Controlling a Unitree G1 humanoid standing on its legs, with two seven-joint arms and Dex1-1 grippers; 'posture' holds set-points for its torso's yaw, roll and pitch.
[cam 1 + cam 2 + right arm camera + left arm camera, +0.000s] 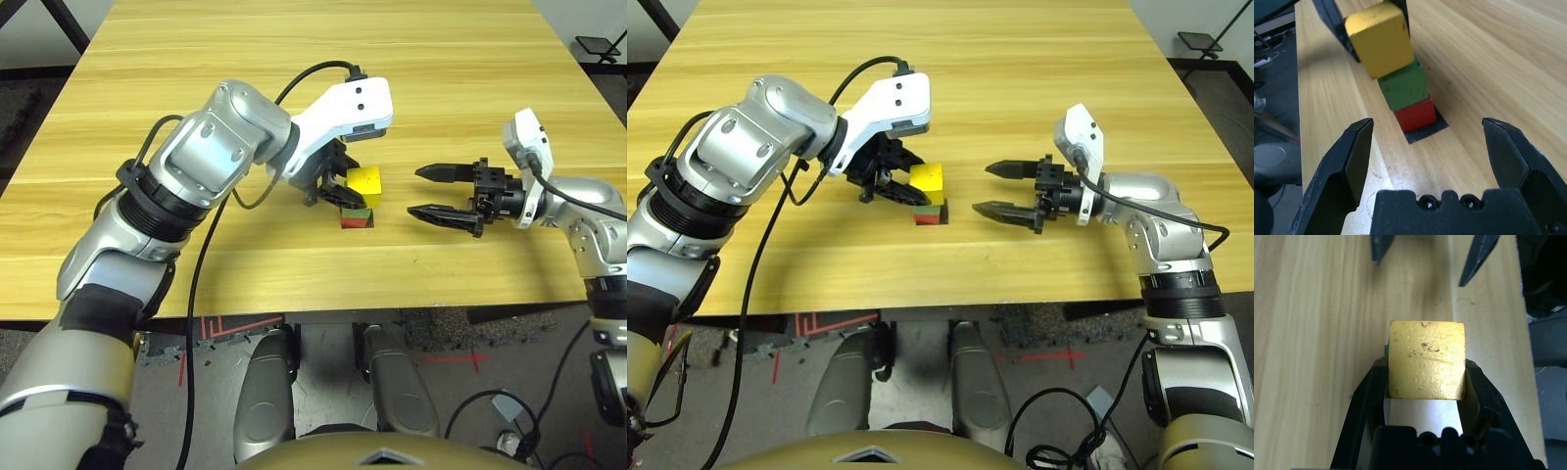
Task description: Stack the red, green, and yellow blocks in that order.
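Right wrist view: red block (1415, 115) under green block (1403, 85); left wrist: yellow block (1427, 360).

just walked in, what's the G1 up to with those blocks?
It's stacking them. The left gripper has the yellow block between its fingers, over the green block, which sits on the red block. The red one is on the black square on the table. Yellow looks at or very near its place on top, but I can't tell if its weight is on green. The right gripper is open and empty, off to the side.
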